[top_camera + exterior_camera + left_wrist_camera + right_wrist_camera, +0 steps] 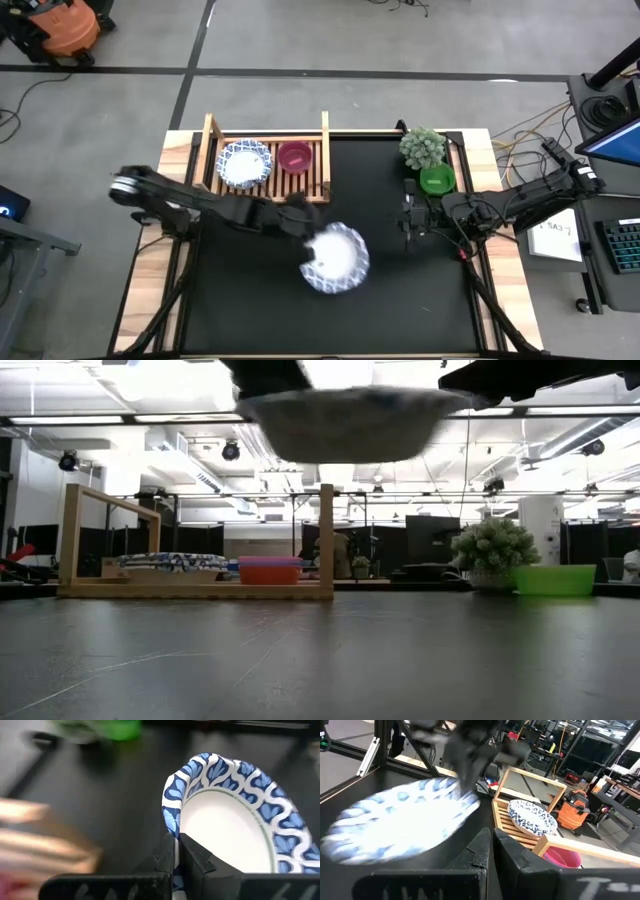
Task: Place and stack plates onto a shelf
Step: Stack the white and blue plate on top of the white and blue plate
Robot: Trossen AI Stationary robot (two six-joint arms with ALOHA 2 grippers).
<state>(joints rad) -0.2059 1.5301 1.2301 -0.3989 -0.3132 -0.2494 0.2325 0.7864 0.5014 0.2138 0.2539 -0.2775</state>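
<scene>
A blue-rimmed white plate hangs in the air over the middle of the table, high in the low view. My left gripper is shut on its far-left rim. Another like plate lies on the slats of the wooden shelf at the table's far left, beside a dark red bowl. My right gripper waits to the right of the held plate with its fingers shut on nothing. My left gripper pinches the plate's patterned rim between its two fingers, one on the upper face and one underneath. The fingers come from the table's left. The plate is lifted clear of the table and sits about level.
A green bowl and a small potted plant stand at the table's far right, close to my right arm. The shelf's upright posts rise at its corners. Bare black tabletop lies toward the near edge.
</scene>
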